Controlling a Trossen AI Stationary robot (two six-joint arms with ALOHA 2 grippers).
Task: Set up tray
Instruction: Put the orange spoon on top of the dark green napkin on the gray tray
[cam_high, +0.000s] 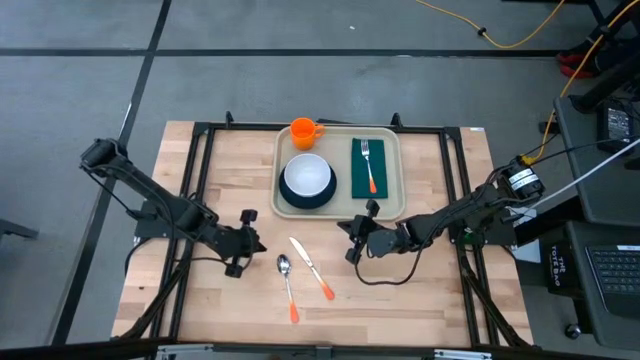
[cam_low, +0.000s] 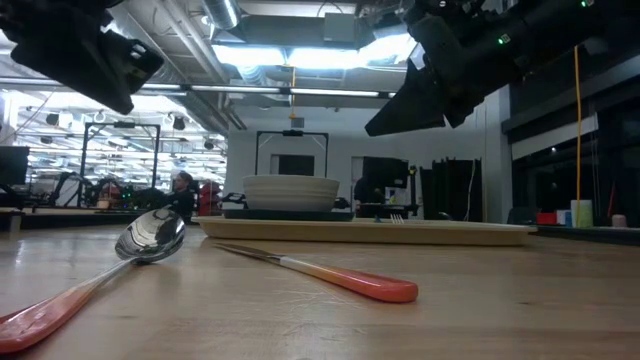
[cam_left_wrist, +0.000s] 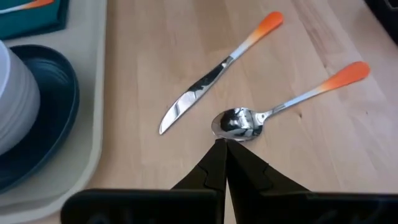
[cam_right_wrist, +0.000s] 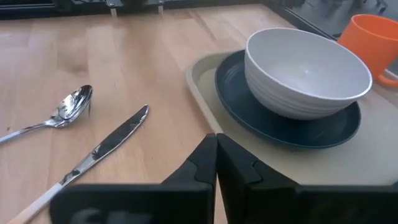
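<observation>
Tray (cam_high: 340, 206): far centre; holds plate, bowl, mug, napkin, fork. Knife (cam_high: 311, 267) and spoon (cam_high: 287, 281) outstanding, near side. Left gripper (cam_high: 247, 241), right gripper (cam_high: 356, 240): pressed together, empty. Next: spread fingers, pick cutlery.

Open wood around me, tray crowded

Knife (cam_high: 311, 267) and spoon (cam_high: 287, 286) lie between my arms; bowl (cam_high: 307, 176), cup (cam_high: 304, 131) and fork (cam_high: 369, 165) fill the tray (cam_high: 283, 145).

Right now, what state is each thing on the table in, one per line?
tray: loaded, on the table.
plate: on tray, under bowl.
bowl: upright, on plate.
cup: upright, on tray.
napkin: flat on tray.
fork: on napkin.
knife: on table, off tray.
spoon: on table, off tray.
left tool: shut, empty.
right tool: shut, empty.
</observation>
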